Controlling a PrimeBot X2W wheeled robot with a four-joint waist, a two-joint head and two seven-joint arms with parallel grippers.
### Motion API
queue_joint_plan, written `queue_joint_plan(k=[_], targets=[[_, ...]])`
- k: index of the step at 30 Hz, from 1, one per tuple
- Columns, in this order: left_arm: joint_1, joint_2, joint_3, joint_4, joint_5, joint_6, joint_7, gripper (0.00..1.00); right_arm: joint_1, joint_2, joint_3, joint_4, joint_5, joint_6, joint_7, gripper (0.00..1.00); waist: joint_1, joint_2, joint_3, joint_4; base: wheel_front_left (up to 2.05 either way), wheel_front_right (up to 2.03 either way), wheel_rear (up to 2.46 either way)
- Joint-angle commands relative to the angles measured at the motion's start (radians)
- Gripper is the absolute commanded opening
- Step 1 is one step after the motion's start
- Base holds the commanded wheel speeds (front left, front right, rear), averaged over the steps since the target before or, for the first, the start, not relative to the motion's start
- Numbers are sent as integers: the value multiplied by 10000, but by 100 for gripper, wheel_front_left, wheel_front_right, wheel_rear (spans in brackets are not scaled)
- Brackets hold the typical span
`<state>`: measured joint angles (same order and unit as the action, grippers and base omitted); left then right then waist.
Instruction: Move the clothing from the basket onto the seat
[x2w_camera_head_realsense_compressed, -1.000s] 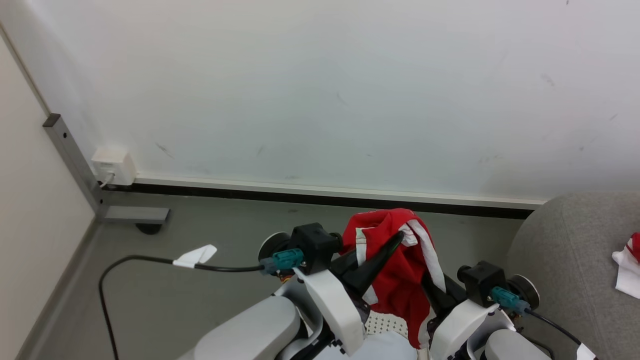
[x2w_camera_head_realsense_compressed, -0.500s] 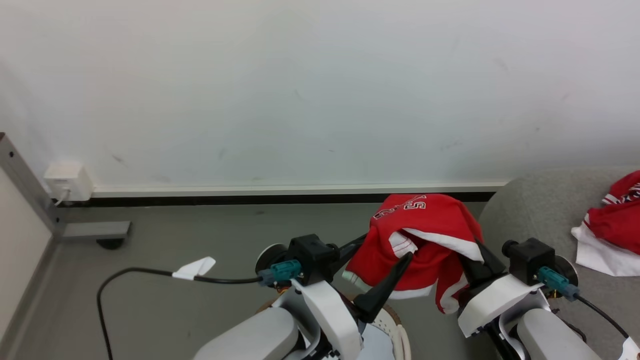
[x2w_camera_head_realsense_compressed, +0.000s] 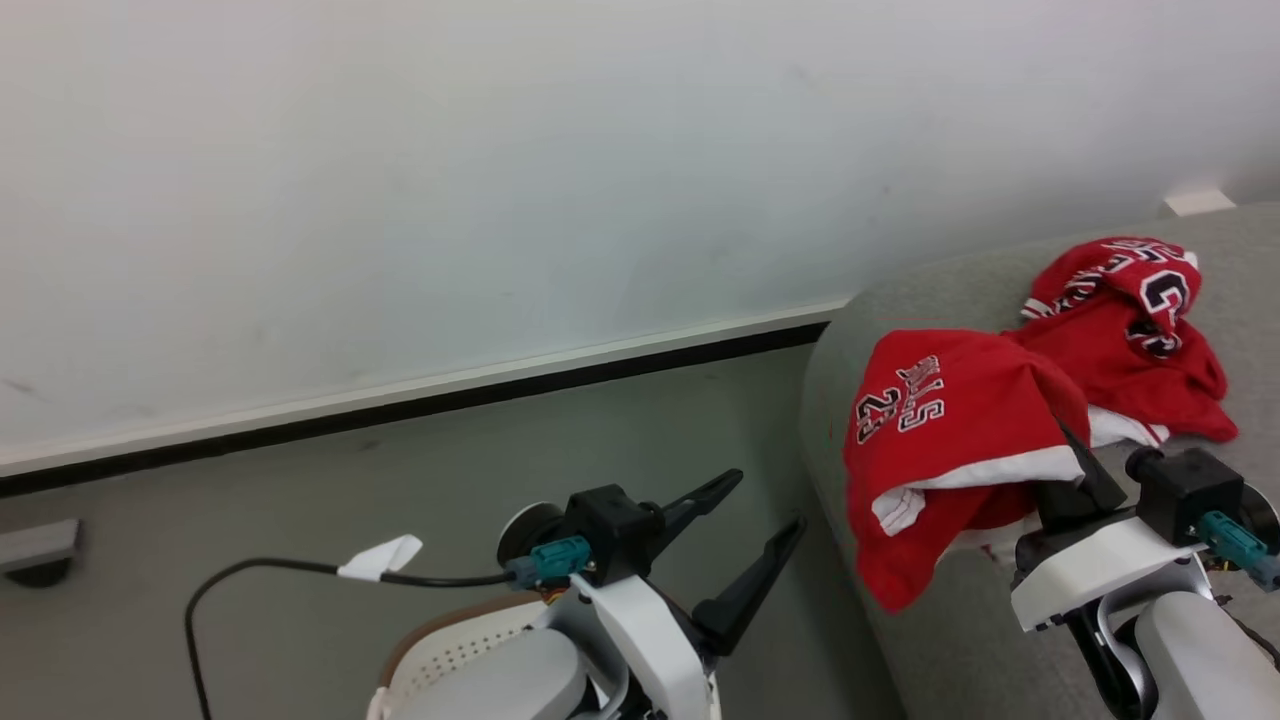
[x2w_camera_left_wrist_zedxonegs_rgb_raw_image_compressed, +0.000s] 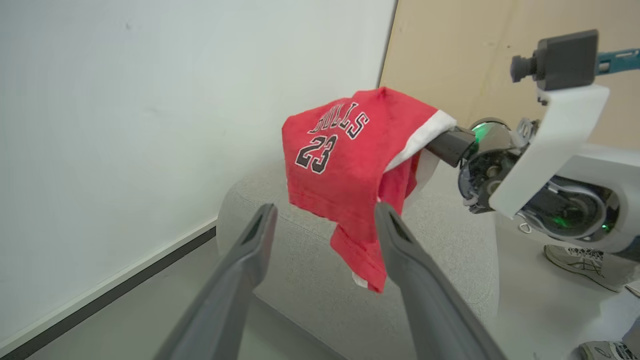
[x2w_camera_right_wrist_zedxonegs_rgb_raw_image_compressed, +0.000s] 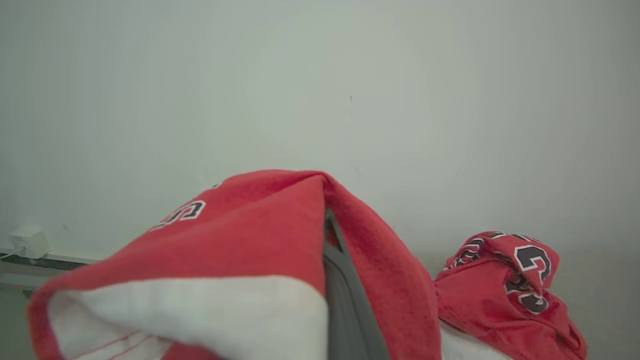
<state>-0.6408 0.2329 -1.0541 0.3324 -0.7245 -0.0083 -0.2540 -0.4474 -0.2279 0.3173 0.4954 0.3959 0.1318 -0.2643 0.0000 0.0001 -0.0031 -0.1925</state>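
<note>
I had the right gripper (x2w_camera_head_realsense_compressed: 1078, 480) up over the rounded left end of the sofa (x2w_camera_head_realsense_compressed: 900, 620), carrying the red BULLS 23 garment (x2w_camera_head_realsense_compressed: 950, 420). The cloth lay draped across the fingers, its white-trimmed hem bunched at the wrist and one corner hanging down past the sofa's left edge. It covered the fingers so fully in my right wrist view that I could not tell how the jaws stood, pinched on a fold or merely hooked under it. The left gripper (x2w_camera_head_realsense_compressed: 766, 500) hung over the floor (x2w_camera_head_realsense_compressed: 300, 480) just off that same end of the sofa, its fingers spread wide and holding nothing.

Further along the seat, toward the back edge, a second red garment (x2w_camera_head_realsense_compressed: 1130, 340) already lay in a heap. The white garment (x2w_camera_head_realsense_compressed: 1120, 428) peeked out from under it on the side nearest me. The basket (x2w_camera_head_realsense_compressed: 450, 640) sat on the floor beneath my left arm. I saw its brown rim and a strip of perforated wall, but the arm hid the inside.

I judged the job nearly finished. Two pieces were down and the third was in the air over the seat. What was left was to carry it further in from the edge, lower it, let it go, and then check the basket.
</note>
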Motion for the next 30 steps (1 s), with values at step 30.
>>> queue_joint_plan(k=[30], targets=[[516, -84, 813, 592, 1041, -269, -109, 100, 1024, 53, -1153, -1124, -46, -23, 1, 0, 0, -1, 817, -2549, 0, 0, 0]])
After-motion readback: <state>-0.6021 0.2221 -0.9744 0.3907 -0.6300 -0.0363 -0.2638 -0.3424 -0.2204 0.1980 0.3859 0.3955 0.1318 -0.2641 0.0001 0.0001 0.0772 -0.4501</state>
